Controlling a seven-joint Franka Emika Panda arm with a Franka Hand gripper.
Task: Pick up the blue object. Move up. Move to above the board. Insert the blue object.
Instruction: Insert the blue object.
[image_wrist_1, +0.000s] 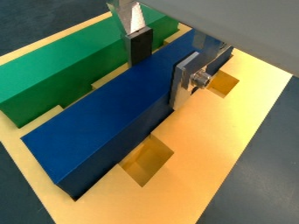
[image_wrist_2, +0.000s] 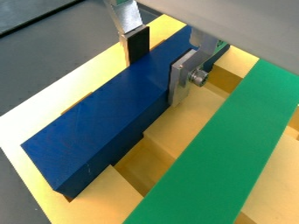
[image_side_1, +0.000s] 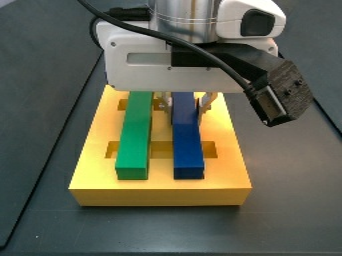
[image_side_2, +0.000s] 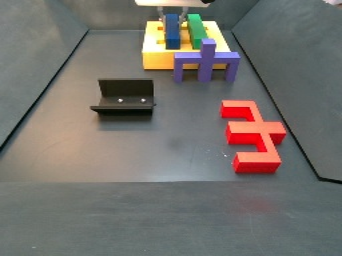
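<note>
The blue object (image_wrist_1: 105, 122) lies lengthwise in a groove of the yellow board (image_wrist_1: 222, 149), beside the green bar (image_wrist_1: 59, 66). It also shows in a wrist view (image_wrist_2: 100, 122) and in both side views (image_side_1: 187, 145) (image_side_2: 173, 30). My gripper (image_wrist_1: 162, 66) straddles the blue object near its far end. One finger's dark pad and the other finger's silver plate lie against its long sides with no gap showing. In a side view the gripper (image_side_1: 187, 100) hangs over the back of the board (image_side_1: 160, 190), and its fingertips are partly hidden there.
A purple arch-shaped block (image_side_2: 207, 65) stands at the front of the board (image_side_2: 158, 60). A red zigzag piece (image_side_2: 251, 133) lies on the grey floor to the right. The dark fixture (image_side_2: 124, 97) stands to the left. The green bar (image_side_1: 134, 140) fills the neighbouring groove.
</note>
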